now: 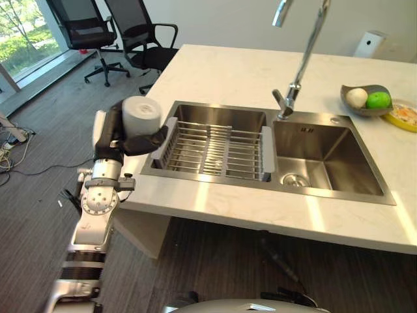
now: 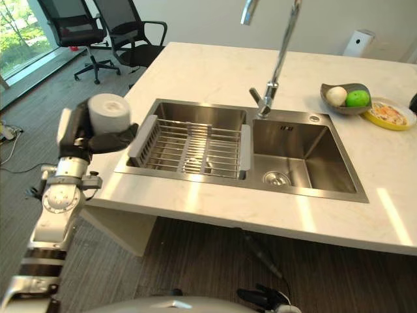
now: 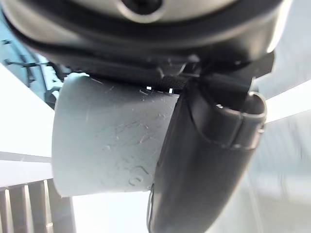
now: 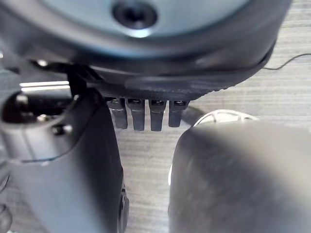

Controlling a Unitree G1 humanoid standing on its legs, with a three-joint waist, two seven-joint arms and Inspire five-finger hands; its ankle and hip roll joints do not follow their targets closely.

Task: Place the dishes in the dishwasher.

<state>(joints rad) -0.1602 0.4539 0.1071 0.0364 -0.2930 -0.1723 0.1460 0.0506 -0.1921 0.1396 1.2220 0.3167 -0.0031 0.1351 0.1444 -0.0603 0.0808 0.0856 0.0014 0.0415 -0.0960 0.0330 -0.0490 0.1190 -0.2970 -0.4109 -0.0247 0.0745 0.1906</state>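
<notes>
1. Gripping a white cup [image 1: 141, 115], the left hand [image 1: 133, 138] is raised at the left end of the table [image 1: 228, 72], its dark thumb and fingers curled round the cup's side. The cup sits upside down in the hand, beside the left edge of the sink and above the table's corner.
2. From the left wrist view the cup [image 3: 109, 136] shows pale and scuffed, with the thumb [image 3: 204, 160] pressed along its wall.
3. The double steel sink [image 1: 313, 150] is set into the white table. A wire dish rack [image 1: 212, 151] with grey end handles rests in the left basin, and the right basin shows its drain [image 1: 294, 180].
4. A tall chrome faucet [image 1: 301, 59] rises behind the divide between the basins.
5. At the table's far right stands a grey bowl [image 1: 365, 107] with a white round thing and a green one in it, touching a yellow plate [image 1: 402, 116].
6. The right hand [image 4: 73, 160] hangs over grey floor in its wrist view, fingers [image 4: 146, 114] short and open, thumb alongside, holding nothing.
7. Two black office chairs [image 1: 140, 29] stand on the floor beyond the table.
</notes>
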